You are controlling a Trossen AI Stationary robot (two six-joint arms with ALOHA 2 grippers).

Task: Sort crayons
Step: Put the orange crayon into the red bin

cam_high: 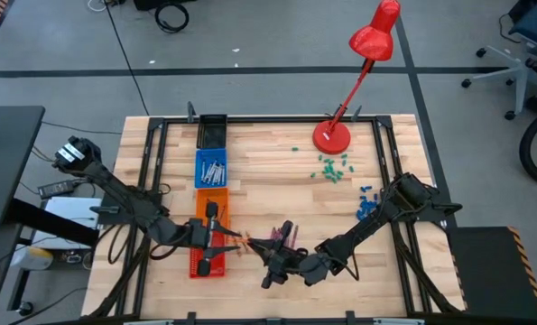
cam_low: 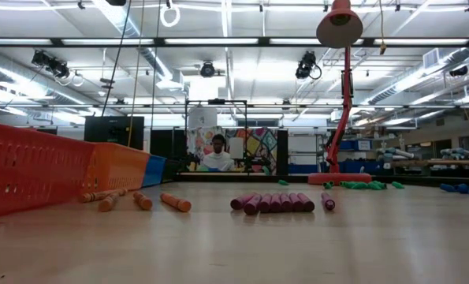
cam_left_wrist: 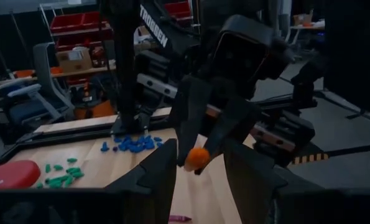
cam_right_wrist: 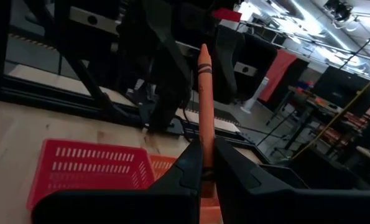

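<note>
Blue bin [cam_high: 211, 168] holds grey crayons [cam_high: 215, 171]; orange bin [cam_high: 210, 204]

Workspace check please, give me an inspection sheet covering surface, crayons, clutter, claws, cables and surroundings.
Surface: wooden table.
Job's things: orange crayon level in right claw; magenta crayons in a row; orange crayons loose by the bins; grey ones in the blue bin.
Clutter: green bits, blue bits, red lamp.
Claws: right shut on crayon; left claw open facing it.
Cables: black cable on floor.
Surroundings: person behind table.
</note>
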